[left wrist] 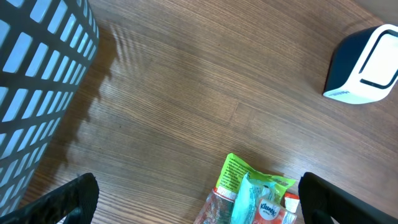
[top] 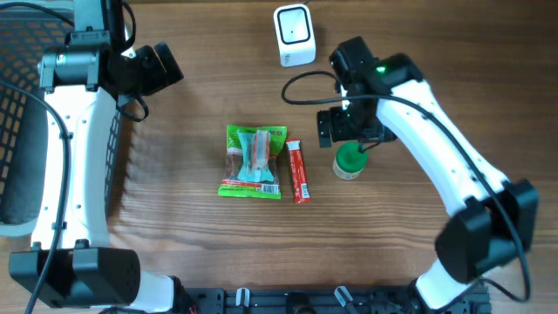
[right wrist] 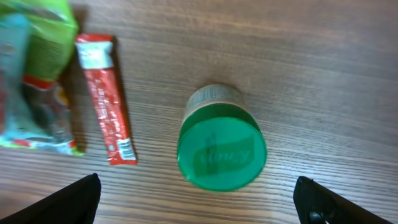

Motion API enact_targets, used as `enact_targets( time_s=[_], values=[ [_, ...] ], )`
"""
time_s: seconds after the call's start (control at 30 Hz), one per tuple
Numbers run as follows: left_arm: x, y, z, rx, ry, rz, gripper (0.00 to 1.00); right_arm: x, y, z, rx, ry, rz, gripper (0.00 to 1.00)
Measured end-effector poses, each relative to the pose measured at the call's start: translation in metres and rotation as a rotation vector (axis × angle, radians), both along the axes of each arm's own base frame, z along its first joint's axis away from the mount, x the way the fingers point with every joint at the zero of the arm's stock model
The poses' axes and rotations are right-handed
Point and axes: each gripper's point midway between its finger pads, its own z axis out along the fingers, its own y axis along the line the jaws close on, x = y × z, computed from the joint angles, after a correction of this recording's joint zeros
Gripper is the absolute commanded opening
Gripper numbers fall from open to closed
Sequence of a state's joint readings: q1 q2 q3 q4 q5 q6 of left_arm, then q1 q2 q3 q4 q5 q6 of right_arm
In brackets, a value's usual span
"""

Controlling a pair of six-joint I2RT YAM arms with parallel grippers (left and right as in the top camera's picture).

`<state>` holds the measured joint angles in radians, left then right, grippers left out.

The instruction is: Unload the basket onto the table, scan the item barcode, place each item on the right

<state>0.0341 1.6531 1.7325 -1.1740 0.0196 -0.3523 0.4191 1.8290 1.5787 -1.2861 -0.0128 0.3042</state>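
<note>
Left jaws: wide open, empty, near the basket.
Right jaws: wide open, empty, over the green-lidded jar (right wrist: 221, 146).
Red stick pack (right wrist: 106, 99): flat between bag and jar.

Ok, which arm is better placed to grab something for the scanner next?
Right. The right gripper, open, hangs directly above the green-lidded jar, with the scanner close by. The left gripper, also open, sits off near the basket, away from the items.
</note>
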Motion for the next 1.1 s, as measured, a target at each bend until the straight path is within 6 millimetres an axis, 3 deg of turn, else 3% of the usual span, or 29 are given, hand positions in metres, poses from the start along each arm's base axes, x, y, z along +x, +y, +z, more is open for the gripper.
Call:
enact_targets(
  time_s=[0.13,0.73,0.87,0.97,1.1],
  values=[
    [0.000,0.000,0.000,0.000,0.000,0.000,1.00,-0.008,-0.003,-0.023,-0.028,0.067,0.000,1.00],
    [0.000,0.000,0.000,0.000,0.000,0.000,1.00,-0.017,-0.011,-0.088,-0.046,0.051,0.000,0.98],
    [0.000,0.000,0.000,0.000,0.000,0.000,1.00,-0.021,-0.013,-0.096,-0.047,0.055,0.000,0.92],
    [0.000,0.000,0.000,0.000,0.000,0.000,1.00,-0.018,-0.012,-0.097,-0.042,0.043,0.003,0.79],
    [0.000,0.000,0.000,0.000,0.000,0.000,1.00,-0.015,-0.011,-0.097,-0.041,0.032,0.007,0.78]
  ],
)
